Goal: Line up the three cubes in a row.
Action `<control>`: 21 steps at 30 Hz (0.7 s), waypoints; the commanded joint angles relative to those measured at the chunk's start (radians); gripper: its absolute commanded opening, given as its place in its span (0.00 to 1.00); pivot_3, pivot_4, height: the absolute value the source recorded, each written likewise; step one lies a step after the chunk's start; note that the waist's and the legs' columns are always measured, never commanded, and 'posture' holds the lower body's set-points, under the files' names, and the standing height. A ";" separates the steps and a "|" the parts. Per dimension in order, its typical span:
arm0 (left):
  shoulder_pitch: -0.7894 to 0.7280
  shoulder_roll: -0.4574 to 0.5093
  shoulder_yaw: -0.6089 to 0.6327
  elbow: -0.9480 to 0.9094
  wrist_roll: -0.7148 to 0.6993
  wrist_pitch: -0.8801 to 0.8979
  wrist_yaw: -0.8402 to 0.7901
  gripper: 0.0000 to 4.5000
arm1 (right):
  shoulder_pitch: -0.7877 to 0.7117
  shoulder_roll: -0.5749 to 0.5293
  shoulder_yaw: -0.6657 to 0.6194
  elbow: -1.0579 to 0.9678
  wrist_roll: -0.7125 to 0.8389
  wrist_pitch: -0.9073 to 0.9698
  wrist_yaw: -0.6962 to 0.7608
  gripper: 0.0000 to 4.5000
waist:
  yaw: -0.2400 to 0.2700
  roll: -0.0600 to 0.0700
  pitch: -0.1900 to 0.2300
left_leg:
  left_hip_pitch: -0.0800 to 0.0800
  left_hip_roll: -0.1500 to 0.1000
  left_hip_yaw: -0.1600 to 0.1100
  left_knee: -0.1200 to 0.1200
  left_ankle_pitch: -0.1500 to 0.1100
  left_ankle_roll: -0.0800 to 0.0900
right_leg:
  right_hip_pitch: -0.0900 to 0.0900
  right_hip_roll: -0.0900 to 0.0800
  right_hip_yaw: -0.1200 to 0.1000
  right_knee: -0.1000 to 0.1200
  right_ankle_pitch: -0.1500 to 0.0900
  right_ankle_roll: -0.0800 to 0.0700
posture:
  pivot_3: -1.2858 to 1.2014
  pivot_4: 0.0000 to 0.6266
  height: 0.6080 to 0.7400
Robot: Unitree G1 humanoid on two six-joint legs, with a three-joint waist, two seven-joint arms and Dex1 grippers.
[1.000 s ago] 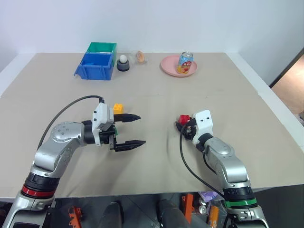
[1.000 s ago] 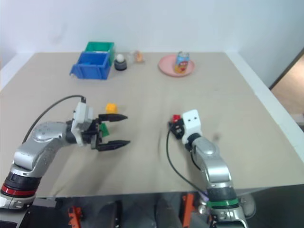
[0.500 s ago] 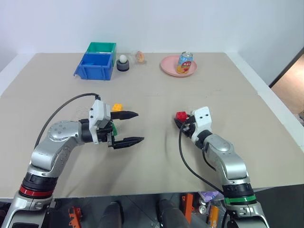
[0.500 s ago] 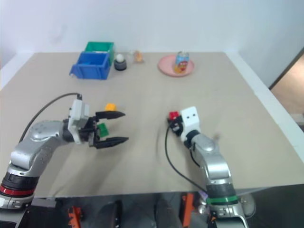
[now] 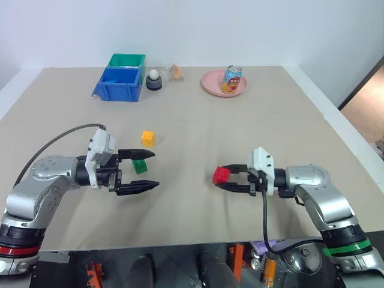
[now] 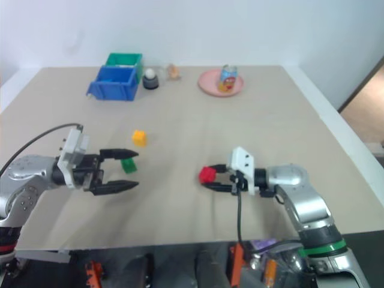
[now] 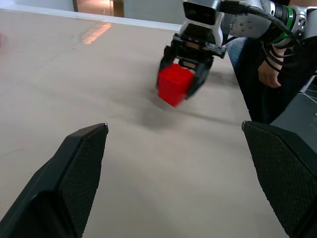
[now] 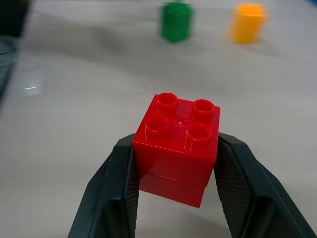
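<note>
right tool gripping red cube, left tool spread

My right hand has swung round from pointing away from me to pointing across the worktop toward my left hand, and it has drawn back toward me, carrying the red cube with it, now pinched between its fingers. My left hand has slid outward, away from the right one, so the green cube that sat hidden behind its wrist now shows between its spread fingertips, and the yellow-orange cube lies just beyond its far finger.
</note>
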 commanded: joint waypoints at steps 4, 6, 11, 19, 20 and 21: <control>0.049 0.027 0.055 -0.080 -0.034 0.021 0.005 1.00 | -0.078 0.029 0.067 0.066 0.000 -0.081 0.131 0.36 | 0.002 0.000 0.000 | -0.001 0.000 0.000 0.000 0.000 0.000 | -0.001 0.000 0.000 0.000 0.000 0.000 | 0.52 0.24 1.00; 0.060 0.035 0.064 -0.091 -0.038 0.027 0.006 1.00 | -0.108 0.047 0.081 0.110 -0.001 -0.097 0.158 0.36 | 0.002 0.000 0.000 | -0.001 0.000 0.000 0.000 0.000 0.000 | -0.001 0.000 0.000 0.000 0.000 0.000 | 0.52 0.24 1.00; 0.096 0.058 0.102 -0.140 -0.059 0.057 0.023 1.00 | -0.240 0.101 0.089 0.358 -0.062 -0.217 0.198 0.36 | 0.000 0.000 0.000 | 0.000 0.000 0.000 0.000 0.000 0.000 | 0.000 0.000 0.000 0.000 0.001 0.000 | 0.52 0.24 1.00; 0.164 0.103 0.176 -0.161 -0.091 0.070 0.019 1.00 | -0.294 0.096 0.086 0.515 -0.084 -0.321 0.282 0.36 | 0.002 0.000 0.000 | -0.001 0.000 0.000 -0.001 0.000 -0.001 | -0.001 0.000 -0.001 0.000 -0.001 0.000 | 0.52 0.24 1.00; 0.168 0.105 0.189 -0.155 -0.097 0.069 0.015 1.00 | -0.287 0.094 0.090 0.513 -0.087 -0.337 0.294 0.36 | 0.002 0.000 0.000 | -0.001 0.000 0.000 -0.001 0.000 -0.001 | -0.001 0.000 -0.001 0.000 -0.002 0.000 | 0.52 0.24 1.00; 0.171 0.106 0.200 -0.149 -0.100 0.068 0.014 1.00 | -0.281 0.091 0.095 0.513 -0.091 -0.350 0.306 0.36 | 0.002 0.000 0.000 | -0.001 0.000 0.000 -0.001 0.000 -0.001 | -0.001 0.000 -0.001 0.000 -0.002 0.000 | 0.52 0.24 1.00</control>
